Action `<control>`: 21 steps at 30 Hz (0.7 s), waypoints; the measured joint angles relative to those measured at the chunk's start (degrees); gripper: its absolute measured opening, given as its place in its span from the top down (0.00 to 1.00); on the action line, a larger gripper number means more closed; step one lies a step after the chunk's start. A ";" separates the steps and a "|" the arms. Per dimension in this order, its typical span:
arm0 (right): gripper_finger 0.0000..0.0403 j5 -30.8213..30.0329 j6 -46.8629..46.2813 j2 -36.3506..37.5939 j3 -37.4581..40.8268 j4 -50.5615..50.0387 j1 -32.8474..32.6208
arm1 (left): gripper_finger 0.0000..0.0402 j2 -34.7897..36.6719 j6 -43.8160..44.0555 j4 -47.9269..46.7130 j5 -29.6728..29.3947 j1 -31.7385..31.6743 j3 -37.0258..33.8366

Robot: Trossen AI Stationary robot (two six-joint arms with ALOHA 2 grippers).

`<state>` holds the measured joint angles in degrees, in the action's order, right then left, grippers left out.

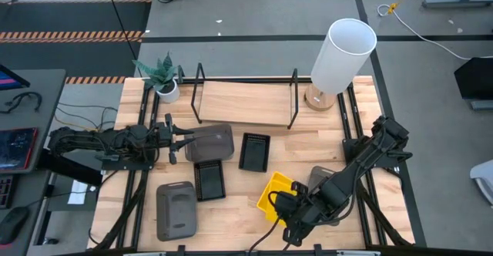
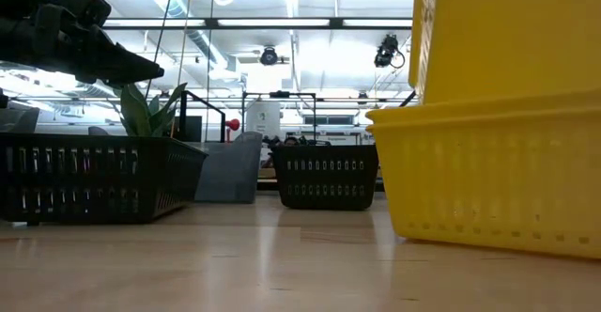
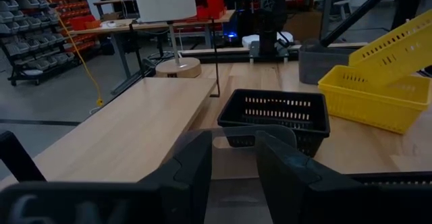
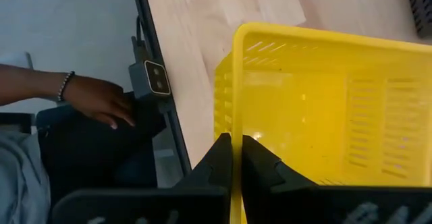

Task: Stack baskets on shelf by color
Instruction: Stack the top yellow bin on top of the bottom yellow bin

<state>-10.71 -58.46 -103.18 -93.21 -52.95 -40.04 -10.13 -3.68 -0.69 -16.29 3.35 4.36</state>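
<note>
From overhead I see my two arms working a wooden table (image 1: 323,152). The shelf (image 1: 245,102), a pale board between two black wire loops, lies across the far side at twelve o'clock, and nothing rests on it yet.

My right gripper (image 1: 286,203) is near the front edge at about five o'clock. Its fingers (image 4: 219,158) are closed on the rim of a yellow basket (image 4: 324,109), wall pinched between them. In the level view that basket (image 2: 507,35) hangs tilted above a second yellow basket (image 2: 488,176) on the table, so I judge I am nesting one into the other. The held basket's long axis runs on a diagonal, from seven towards one o'clock. A person's hand (image 4: 101,102) rests beyond the table edge, clear of the gripper.

My left gripper (image 1: 179,142) sits at nine o'clock, pointing towards three. Its fingers (image 3: 192,170) are partly apart and hang empty above the table beside a dark grey basket (image 1: 211,142). That basket's long side lies parallel to the shelf.

The relation that matters: from this left gripper the shelf lies towards one o'clock, just beyond the grey basket, so the left arm is much nearer the shelf than the right. Two black baskets (image 1: 254,151) sit mid-table, another grey basket (image 1: 176,210) at seven o'clock
</note>
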 joint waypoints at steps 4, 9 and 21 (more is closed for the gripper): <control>0.96 -0.78 -0.38 -0.28 0.00 -1.29 0.40 | 0.70 0.02 0.00 0.00 0.00 -0.01 -0.01; 0.96 -1.21 -0.52 -2.16 0.13 -2.71 0.97 | 0.70 0.02 -0.02 0.04 0.00 -0.02 0.00; 0.96 0.10 -0.17 -8.28 0.11 -11.22 3.81 | 0.70 0.02 -0.02 0.04 0.00 0.00 0.00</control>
<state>-10.62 -58.62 -111.46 -93.10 -64.18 -36.23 -10.11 -3.70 -0.65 -16.29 3.35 4.36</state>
